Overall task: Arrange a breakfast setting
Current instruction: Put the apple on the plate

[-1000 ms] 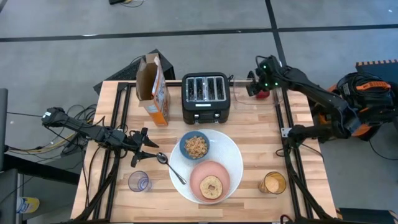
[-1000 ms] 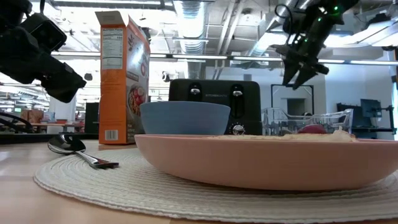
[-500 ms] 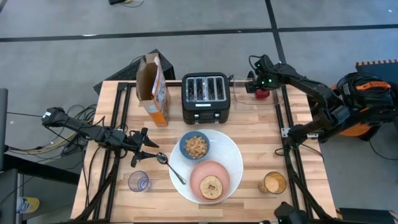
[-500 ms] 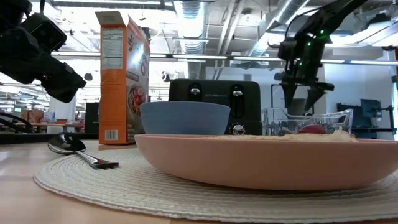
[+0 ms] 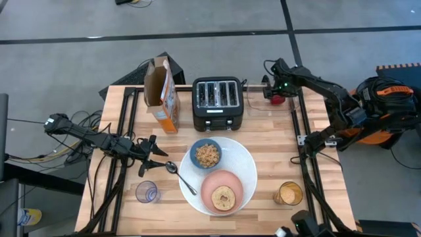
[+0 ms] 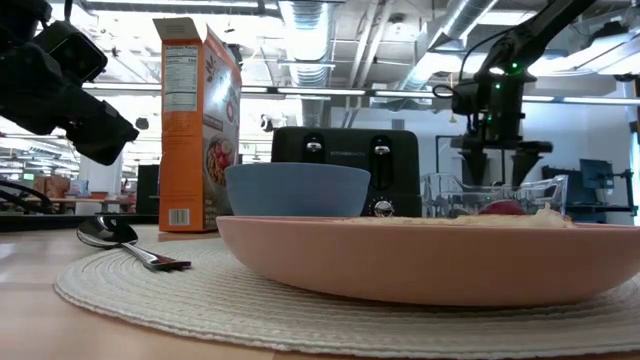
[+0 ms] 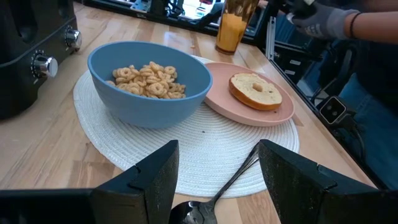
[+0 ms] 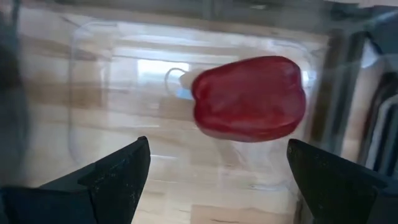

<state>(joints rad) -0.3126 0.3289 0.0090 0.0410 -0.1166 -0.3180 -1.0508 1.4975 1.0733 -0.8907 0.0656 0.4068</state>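
step: fetching fruit (image 8: 249, 98) from clear tub (image 8: 93, 93), far right of toaster (image 5: 218, 103)
right gripper (image 8: 217, 180): hovering above fruit, gaping wide, empty
left gripper (image 7: 217, 171): idling half-open over spoon (image 7: 211, 202), empty
next: dropping straight, straddling fruit, closing gently

right gripper (image 6: 498, 172) lowered over red fruit (image 8: 249, 98), jaws spread wide, person arriving at table edge

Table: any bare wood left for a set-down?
Free: right of the placemat above the orange-drink glass. Crowded: the placemat's left edge, with spoon, empty glass and left gripper.
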